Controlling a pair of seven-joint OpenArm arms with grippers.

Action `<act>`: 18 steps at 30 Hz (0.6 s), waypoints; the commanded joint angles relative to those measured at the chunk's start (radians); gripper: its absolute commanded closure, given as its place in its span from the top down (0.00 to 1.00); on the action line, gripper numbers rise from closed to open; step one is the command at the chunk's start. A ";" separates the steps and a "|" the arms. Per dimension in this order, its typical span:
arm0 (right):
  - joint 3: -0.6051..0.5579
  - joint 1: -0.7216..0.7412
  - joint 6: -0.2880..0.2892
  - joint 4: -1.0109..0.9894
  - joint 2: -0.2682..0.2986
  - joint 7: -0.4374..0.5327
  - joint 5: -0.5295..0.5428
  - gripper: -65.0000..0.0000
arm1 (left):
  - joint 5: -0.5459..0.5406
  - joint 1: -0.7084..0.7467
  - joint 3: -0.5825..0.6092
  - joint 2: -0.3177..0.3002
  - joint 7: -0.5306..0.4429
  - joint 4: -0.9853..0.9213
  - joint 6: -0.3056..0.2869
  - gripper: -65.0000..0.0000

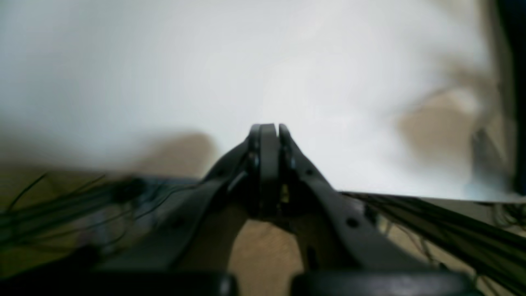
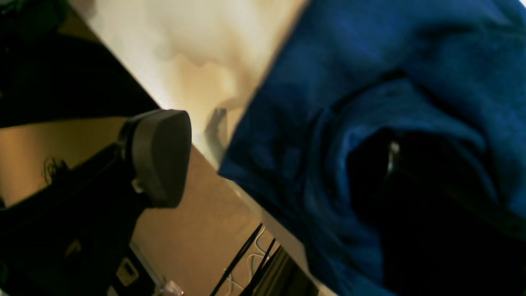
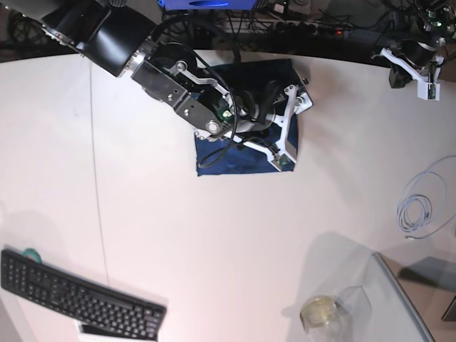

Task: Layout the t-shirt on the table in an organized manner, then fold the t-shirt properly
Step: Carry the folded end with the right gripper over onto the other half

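T-shirt [image 3: 246, 153]: dark navy, folded into a compact block, upper centre of the base view on the white table [image 3: 214, 249]. Right gripper [image 3: 291, 127]: over the shirt's right edge, jaws apart, holding nothing visible. Left gripper [image 1: 269, 128]: upper right of the base view, jaws together, empty. Keyboard [image 3: 78, 293]: lower left. Coiled cable [image 3: 420, 206]: right edge.
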 commanded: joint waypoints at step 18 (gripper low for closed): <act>0.035 0.063 -0.009 0.310 0.045 -0.116 0.012 0.81 | -0.019 0.000 -0.039 -0.014 0.007 0.016 -0.007 0.00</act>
